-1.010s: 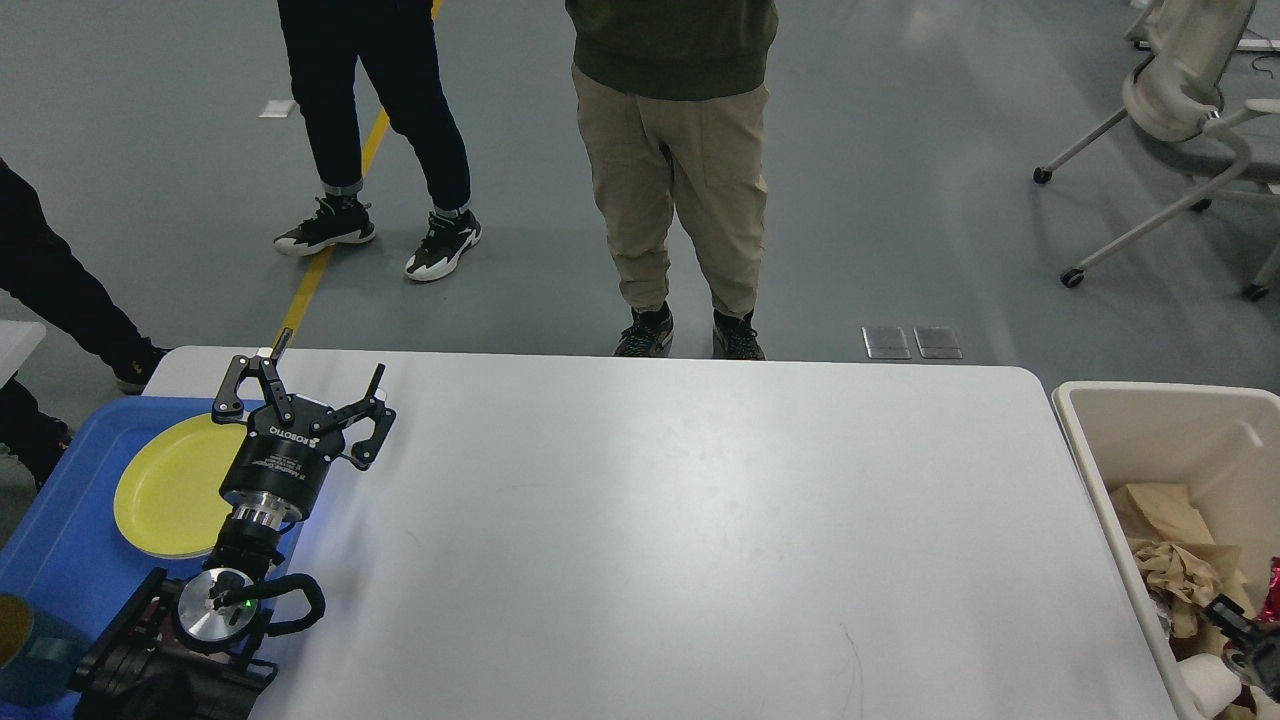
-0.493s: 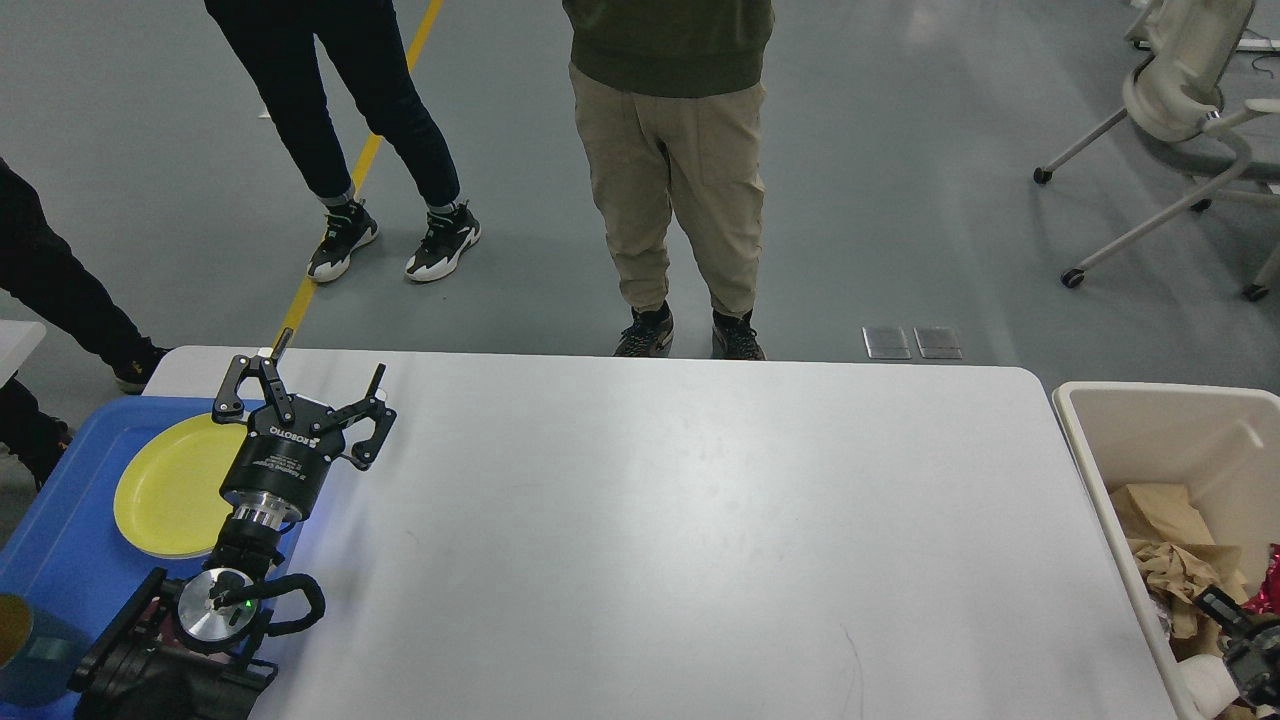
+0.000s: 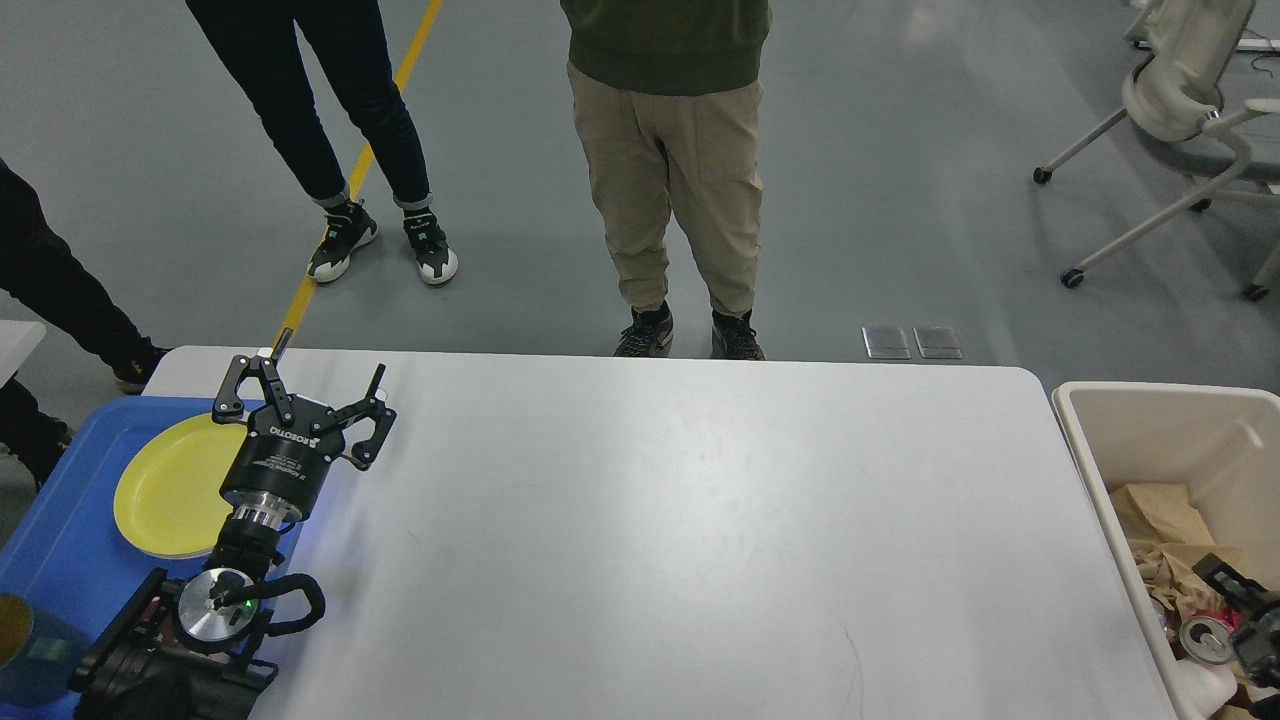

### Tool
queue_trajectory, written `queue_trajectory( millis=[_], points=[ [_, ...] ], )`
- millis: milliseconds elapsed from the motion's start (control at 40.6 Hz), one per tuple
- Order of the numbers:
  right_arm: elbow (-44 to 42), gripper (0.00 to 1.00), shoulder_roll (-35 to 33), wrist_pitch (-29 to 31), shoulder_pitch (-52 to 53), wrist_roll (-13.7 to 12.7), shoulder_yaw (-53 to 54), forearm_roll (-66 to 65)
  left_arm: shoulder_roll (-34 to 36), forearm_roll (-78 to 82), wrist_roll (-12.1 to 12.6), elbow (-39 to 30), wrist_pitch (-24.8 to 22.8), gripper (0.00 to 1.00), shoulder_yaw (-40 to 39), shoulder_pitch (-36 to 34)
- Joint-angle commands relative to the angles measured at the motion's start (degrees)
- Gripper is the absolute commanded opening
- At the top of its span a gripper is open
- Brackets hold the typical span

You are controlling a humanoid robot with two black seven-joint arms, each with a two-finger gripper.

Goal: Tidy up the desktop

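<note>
Grey floor surrounds a wide white worktop, the desktop [image 3: 650, 520], which fills the middle of the head view and carries no loose item that can be seen.

The left gripper [image 3: 325, 390] is held above the worktop's far left corner with its jaws spread apart and nothing between them. Just beside it, to the left, a yellow plate [image 3: 165, 490] lies in a blue tray [image 3: 60, 540], and a dark cup [image 3: 20, 650] is partly seen at the tray's near edge. The right gripper [image 3: 1235, 610] is seen only in part at the lower right, low inside a beige bin [image 3: 1090, 440] among crumpled brown paper [image 3: 1150, 510]; its jaws are apart. A small round silvery thing beside it is the end of a drink can.

The step in hand is judged to be the last drop into the bin, with the tidying nearly finished. The next move is thought to call for the right arm to be lifted straight out of the bin, clear of its wall, and both arms to be drawn back.

Against the earlier frames, the left arm is unchanged, while the right gripper is slightly higher in the bin; the dark-trousered bystander has stepped along the yellow floor line.
</note>
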Motion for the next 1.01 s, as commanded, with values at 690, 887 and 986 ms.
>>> queue_trajectory(
  millis=[690, 887, 986],
  points=[
    [28.9, 1.0, -14.0, 0.9, 13.3, 0.5, 91.5, 0.5, 0.0, 0.0, 0.0, 0.0, 0.0, 0.96, 0.0, 0.0],
    [40.5, 1.0, -11.2, 6.5, 3.7, 0.7, 108.9, -5.8, 0.0, 0.0, 0.0, 0.0, 0.0, 0.96, 0.0, 0.0],
    [41.6, 1.0, -6.4, 7.5, 1.5, 3.4, 115.6, -16.2, 0.0, 0.0, 0.0, 0.0, 0.0, 0.96, 0.0, 0.0]
  ],
)
